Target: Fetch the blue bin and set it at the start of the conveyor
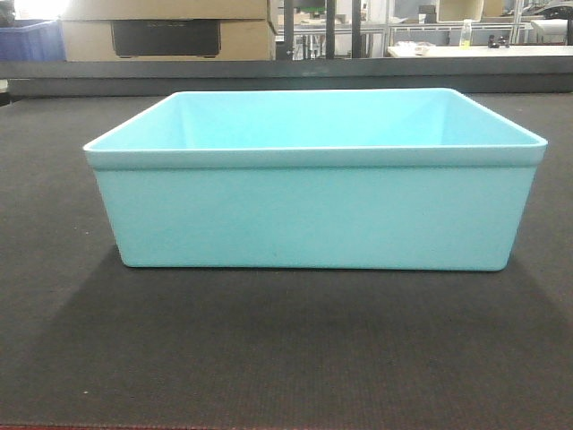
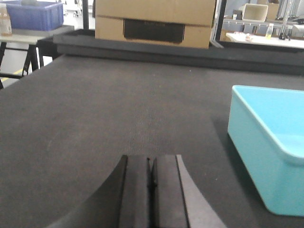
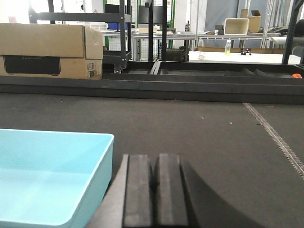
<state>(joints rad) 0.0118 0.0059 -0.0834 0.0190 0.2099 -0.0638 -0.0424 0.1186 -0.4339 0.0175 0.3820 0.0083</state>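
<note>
**Sitting on the belt, both hands closed beside it**

Resting upright on the wide flat dark grey woven conveyor belt [image 1: 286, 349]: the pale turquoise rectangular plastic bin [image 1: 313, 215], smooth-walled, slightly tapered, thin rolled rim, nothing inside. Seen square-on from the front view, long side facing the camera, base flat on the belt, a soft shadow spreading toward the near edge.

Hovering low over the belt to the bin's left: the left hand [image 2: 151, 178], pointing forward along the belt, its two dark padded fingers [image 2: 136, 190] pressed together with only a thin seam between, gripping nothing. Bin off to that hand's right, near but apart, one corner and a side wall showing in the left wrist view.

Mirrored on the other side: the right hand [image 3: 153, 178], likewise level and aimed forward, fingers [image 3: 170, 190] closed flat against each other, nothing held. Bin rim and corner just beside it on its left, in the right wrist view; whether touching cannot be told. Neither hand visible from the front view.

Beyond the belt's far edge: a raised dark rail [image 3: 152, 88] running across, a brown cardboard box with a dark printed panel [image 3: 47, 50] behind it, a dark royal-blue storage bin [image 2: 33, 14] on a surface at far left, and a white surface [image 3: 237, 57] carrying a small yellow-green bottle [image 3: 228, 46] at the back right.
</note>
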